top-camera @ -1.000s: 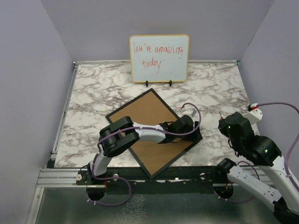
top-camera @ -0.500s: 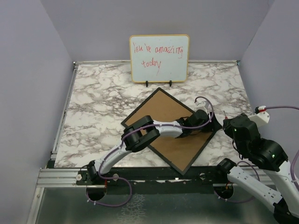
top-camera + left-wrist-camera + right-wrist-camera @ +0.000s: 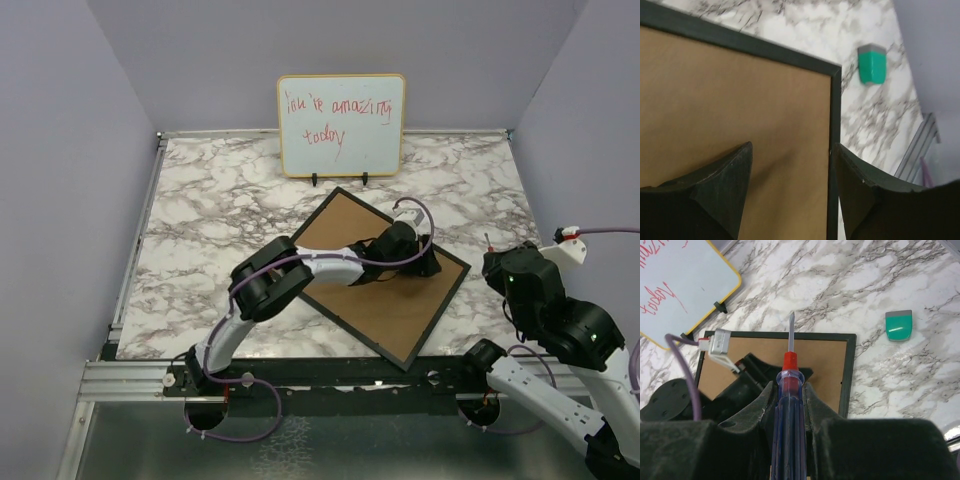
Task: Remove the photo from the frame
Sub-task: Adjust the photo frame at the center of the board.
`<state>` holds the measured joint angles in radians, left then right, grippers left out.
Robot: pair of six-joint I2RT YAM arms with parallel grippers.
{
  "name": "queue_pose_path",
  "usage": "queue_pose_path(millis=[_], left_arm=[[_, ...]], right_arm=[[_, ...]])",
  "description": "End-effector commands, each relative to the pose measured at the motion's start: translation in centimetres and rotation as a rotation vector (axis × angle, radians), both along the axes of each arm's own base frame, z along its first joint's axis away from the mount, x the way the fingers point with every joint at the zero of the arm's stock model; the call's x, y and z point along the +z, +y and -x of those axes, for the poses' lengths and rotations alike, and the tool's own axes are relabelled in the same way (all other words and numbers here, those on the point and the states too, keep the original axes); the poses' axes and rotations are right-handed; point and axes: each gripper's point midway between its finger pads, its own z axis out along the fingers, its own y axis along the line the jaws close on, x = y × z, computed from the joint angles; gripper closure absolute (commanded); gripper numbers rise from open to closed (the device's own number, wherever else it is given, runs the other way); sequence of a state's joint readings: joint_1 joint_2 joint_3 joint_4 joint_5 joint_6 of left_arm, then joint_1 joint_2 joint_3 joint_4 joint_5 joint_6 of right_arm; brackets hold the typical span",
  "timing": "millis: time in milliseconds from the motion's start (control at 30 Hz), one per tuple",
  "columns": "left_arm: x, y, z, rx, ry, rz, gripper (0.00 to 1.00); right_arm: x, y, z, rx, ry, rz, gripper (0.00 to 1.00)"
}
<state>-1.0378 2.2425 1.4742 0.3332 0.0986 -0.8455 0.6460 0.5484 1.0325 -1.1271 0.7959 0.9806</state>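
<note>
The frame point(image 3: 390, 312) lies face down on the marble table, brown back panel up, turned like a diamond. The photo is hidden beneath that panel. My left gripper point(image 3: 417, 262) is stretched over the frame near its right corner. In the left wrist view the gripper point(image 3: 792, 150) is open, one of its fingers point(image 3: 722, 190) over the brown panel and the other along the black edge point(image 3: 834, 110). My right gripper point(image 3: 790, 387) hovers off the frame's right corner, shut on a blue-and-red screwdriver point(image 3: 788, 415) whose blade points toward the back of the table.
A whiteboard point(image 3: 341, 124) with red handwriting stands on a small easel at the back of the table. A small green-and-grey block point(image 3: 899, 325) lies on the marble right of the frame. Purple walls close in the left, right and back.
The frame has slid right and away from the near edge and turned, with my left gripper moving along on it. My right arm has drifted slightly right.
</note>
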Motion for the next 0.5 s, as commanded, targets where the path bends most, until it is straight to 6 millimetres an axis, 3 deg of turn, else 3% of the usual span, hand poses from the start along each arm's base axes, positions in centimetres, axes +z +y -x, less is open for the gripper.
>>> queue_pose_path(millis=[0, 133, 233, 333, 467], left_arm=[[2.3, 5.0, 2.6, -0.045, -0.166, -0.237, 0.32], [3.7, 11.2, 0.5, 0.068, -0.226, -0.385, 0.29], [4.9, 15.2, -1.2, 0.106, -0.23, -0.402, 0.28], [5.7, 21.6, -4.0, 0.236, -0.238, -0.499, 0.24], [4.0, 29.7, -6.3, 0.358, -0.169, -0.568, 0.21]], right_arm=[[-0.4, 0.3, -0.1, 0.012, -0.001, -0.004, 1.0], [-0.9, 1.7, -0.6, 0.064, 0.005, -0.029, 0.99], [-1.7, 2.6, -0.8, 0.097, 0.035, -0.033, 0.99], [-2.0, 3.1, -0.9, 0.12, 0.047, -0.036, 1.0], [-2.1, 4.1, -1.2, 0.17, 0.038, -0.047, 1.0]])
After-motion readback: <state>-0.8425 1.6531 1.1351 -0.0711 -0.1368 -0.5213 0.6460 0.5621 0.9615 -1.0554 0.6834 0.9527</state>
